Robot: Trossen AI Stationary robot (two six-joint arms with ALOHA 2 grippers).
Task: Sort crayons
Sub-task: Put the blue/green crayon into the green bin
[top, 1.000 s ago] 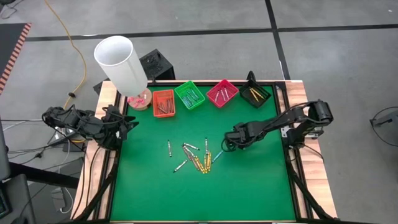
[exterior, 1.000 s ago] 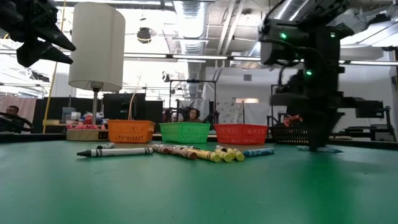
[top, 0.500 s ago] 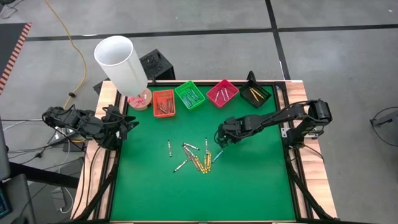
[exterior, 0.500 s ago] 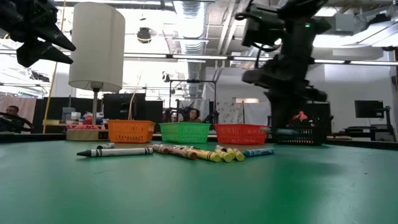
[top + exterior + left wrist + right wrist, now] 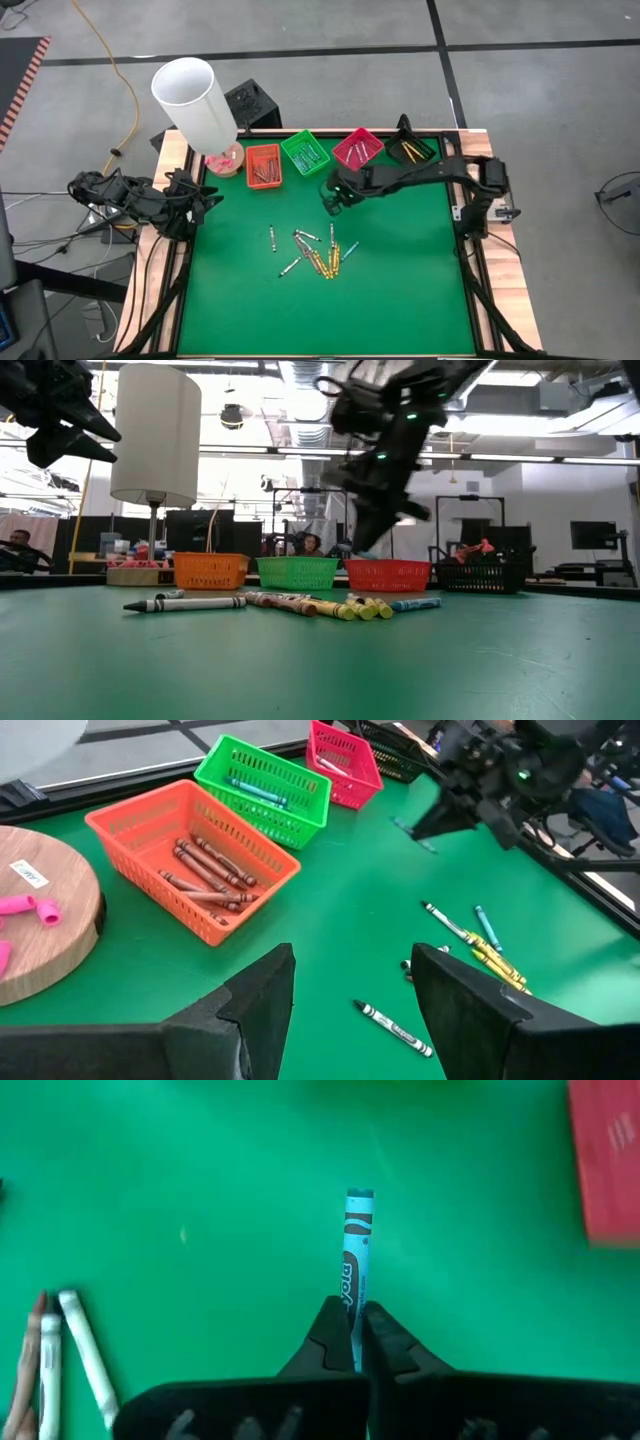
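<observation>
Blue crayon (image 5: 357, 1255) held clear of the green table (image 5: 400, 290), its long axis running straight out from the right gripper (image 5: 357, 1342), free end pointing away from the fingers; in the left wrist view it shows as a thin blue stick (image 5: 413, 831) slanting below that gripper. Right gripper (image 5: 334, 197) hangs above the mat just in front of the green tray (image 5: 305, 152), between it and the loose pile. Loose crayons (image 5: 318, 255) lie in a scatter at mid-table: yellow ones bunched together and mostly parallel, a blue one (image 5: 350, 250) on the pile's right edge, greyish-white ones toward the left, 1 of them (image 5: 273, 238) lying apart. Along the far edge stand 4 trays in a row: orange tray (image 5: 263, 165) with brownish-red crayons, the green tray with bluish and green ones, pink tray (image 5: 358, 148) with light sticks, black tray (image 5: 410, 150) with yellow ones. A tall white cylinder (image 5: 195, 105) rises on a round wooden base (image 5: 40, 920) at the far left corner, with pink erasers (image 5: 28, 904) on the base. Nothing lies between the held crayon and the trays. Right fingers (image 5: 385, 1342) are pressed together, pinching the blue crayon by its near end. Left gripper (image 5: 350, 1005) waits at the table's left edge, fingers spread, holding nothing.
</observation>
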